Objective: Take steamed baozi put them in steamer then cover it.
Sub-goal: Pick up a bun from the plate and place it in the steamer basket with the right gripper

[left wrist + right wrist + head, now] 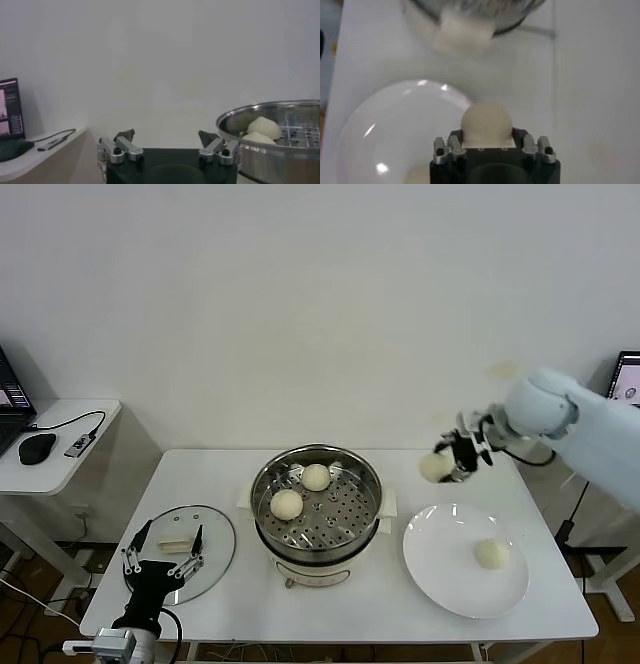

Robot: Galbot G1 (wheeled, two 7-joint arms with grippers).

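The steamer (316, 502) stands mid-table with two baozi (287, 504) (316, 477) on its perforated tray. My right gripper (447, 463) is lifted above the table to the right of the steamer, shut on a third baozi (434, 468); in the right wrist view this bun (486, 123) fills the space between the jaws. Another baozi (491, 553) lies on the white plate (440, 574). The glass cover (215, 549) lies flat at the front left. My left gripper (162, 556) hangs open over the cover, holding nothing. The left wrist view shows the steamer's rim (260, 112) off to one side.
A side table (60, 439) at the left carries a mouse (36, 448) and a cable adapter. The steamer sits on a white base (312, 572). A monitor edge (625, 379) shows at the far right.
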